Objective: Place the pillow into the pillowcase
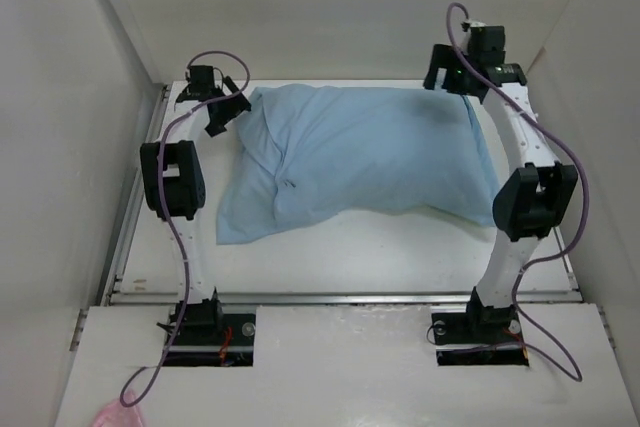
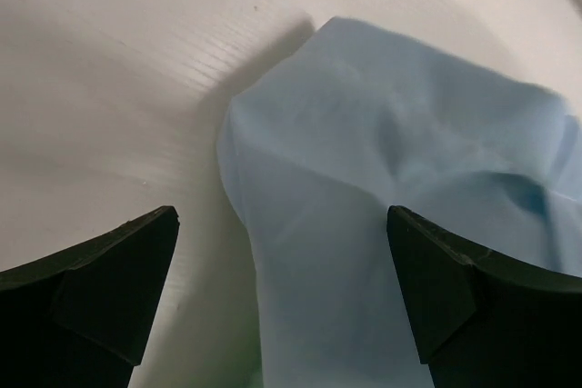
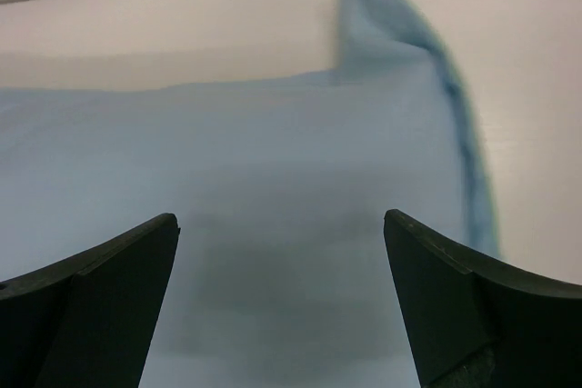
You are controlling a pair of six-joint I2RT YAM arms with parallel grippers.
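Note:
The light blue pillowcase (image 1: 360,162) lies plump across the back of the white table, bulging as if filled. No white pillow shows in any view. My left gripper (image 1: 222,112) is open above the pillowcase's back left corner (image 2: 364,188), holding nothing. My right gripper (image 1: 452,77) is open above the pillowcase's back right corner (image 3: 273,188), whose seamed edge (image 3: 459,124) runs down the right of that view. Neither gripper holds the fabric.
White enclosure walls (image 1: 60,147) stand close on the left, back and right. A metal rail (image 1: 350,297) crosses the table's near edge in front of the arm bases. Bare white table (image 1: 380,247) lies between the pillowcase and the rail.

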